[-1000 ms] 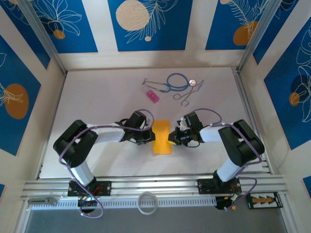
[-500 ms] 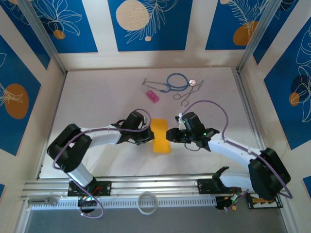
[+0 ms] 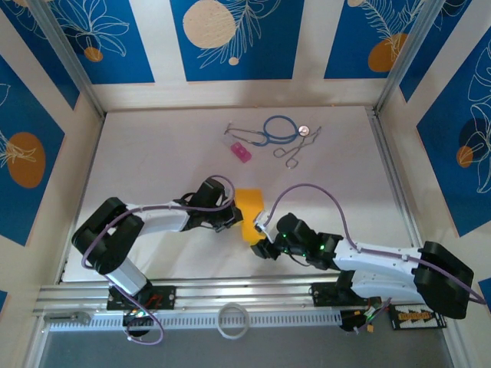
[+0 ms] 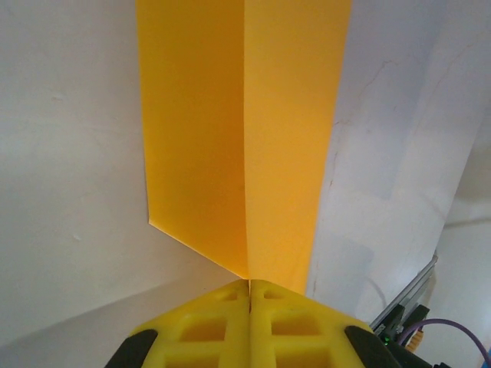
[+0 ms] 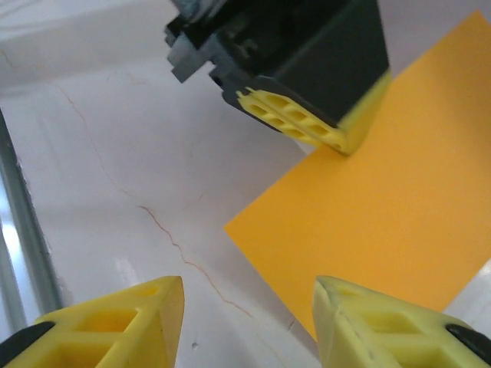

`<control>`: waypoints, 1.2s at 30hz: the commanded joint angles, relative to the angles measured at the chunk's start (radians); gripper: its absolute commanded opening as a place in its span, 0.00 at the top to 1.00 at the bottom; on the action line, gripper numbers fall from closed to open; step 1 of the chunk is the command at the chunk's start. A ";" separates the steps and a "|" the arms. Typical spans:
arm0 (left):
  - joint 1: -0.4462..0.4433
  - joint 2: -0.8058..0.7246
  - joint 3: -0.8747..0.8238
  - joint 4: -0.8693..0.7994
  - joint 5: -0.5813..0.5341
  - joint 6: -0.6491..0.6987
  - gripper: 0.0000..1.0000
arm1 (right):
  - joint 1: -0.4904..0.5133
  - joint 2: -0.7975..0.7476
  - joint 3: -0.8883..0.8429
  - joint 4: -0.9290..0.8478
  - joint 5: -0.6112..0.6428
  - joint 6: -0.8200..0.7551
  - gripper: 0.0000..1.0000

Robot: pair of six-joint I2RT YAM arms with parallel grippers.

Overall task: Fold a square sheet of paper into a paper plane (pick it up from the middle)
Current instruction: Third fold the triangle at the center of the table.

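My right hand (image 3: 263, 239) has swung from the paper's (image 3: 249, 213) right edge to its near end, and its fingers now stand apart around nothing. My left hand (image 3: 228, 217) stays closed at the paper's left side, mid-bench (image 3: 153, 153). From above, my right hand covers the paper's near corner, and I cannot tell whether the left fingers pinch the crease or only press it.
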 commanded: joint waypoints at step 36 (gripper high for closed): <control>0.006 -0.011 0.007 0.024 0.019 -0.034 1.00 | 0.206 0.409 0.073 0.308 0.555 -0.164 0.62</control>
